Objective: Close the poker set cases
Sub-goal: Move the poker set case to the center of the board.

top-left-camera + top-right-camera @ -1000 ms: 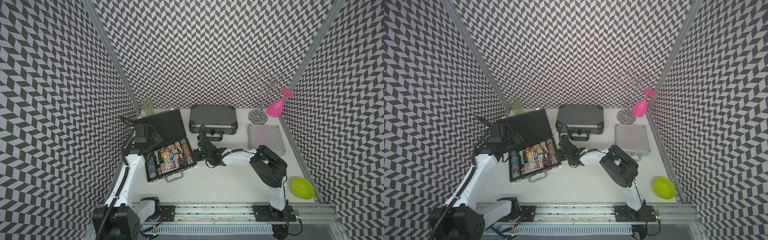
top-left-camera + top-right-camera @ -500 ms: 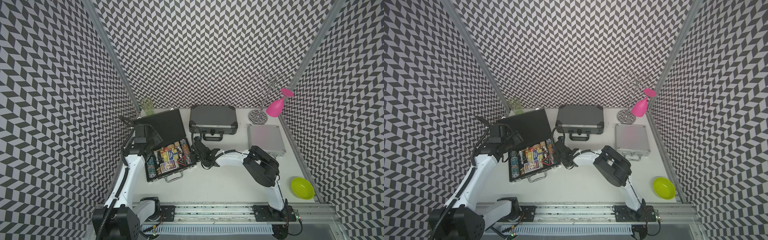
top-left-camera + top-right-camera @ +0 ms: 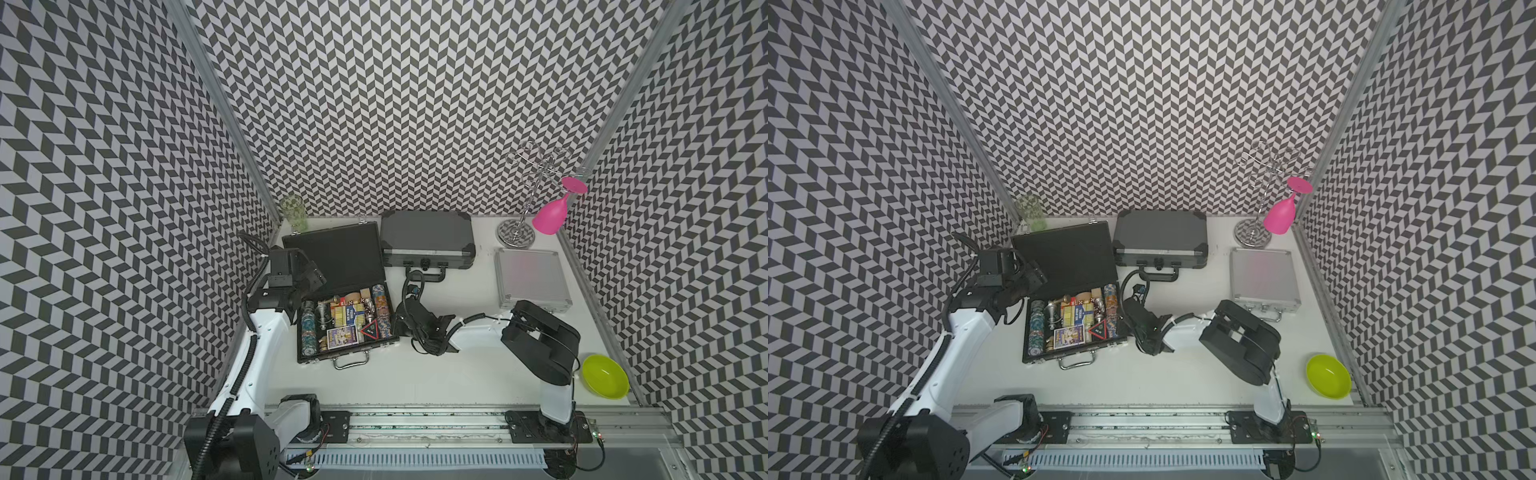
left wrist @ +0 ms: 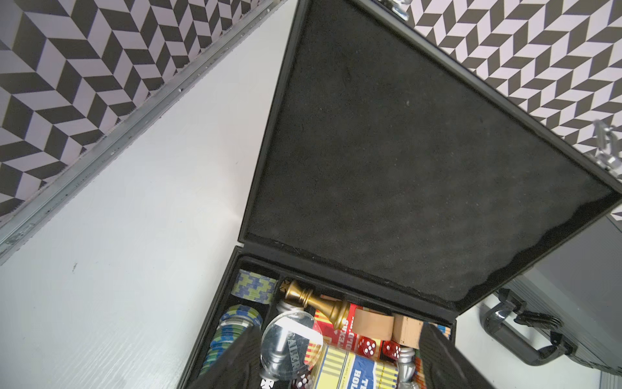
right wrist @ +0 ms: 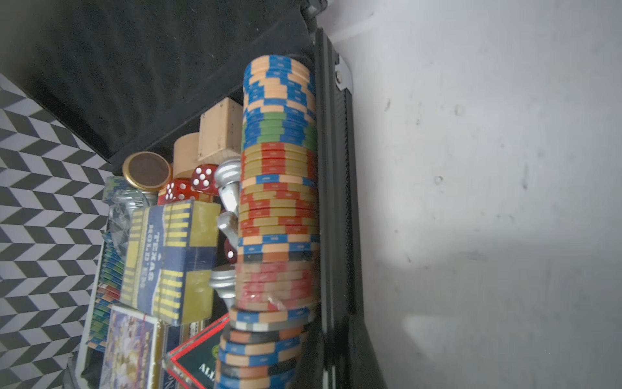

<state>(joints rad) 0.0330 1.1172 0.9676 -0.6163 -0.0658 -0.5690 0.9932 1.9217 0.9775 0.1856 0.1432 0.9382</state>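
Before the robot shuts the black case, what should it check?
1. Black case lid down: not ok, it stands open.
2. Gold chess piece below the rim: cannot tell.
3. Left gripper jaws open and empty: ok.
4. Right gripper clear of the lid's path: cannot tell; it sits by the case's side wall.
5. Grey ribbed case shut: ok.
6. Silver case shut: ok.

Left arm (image 3: 257,361): white link shells, black joint housings, black corrugated cable conduit (image 3: 240,374). Right arm (image 3: 540,345): same finish, black cable (image 3: 406,286) looped at wrist. Black base plates (image 3: 536,430).
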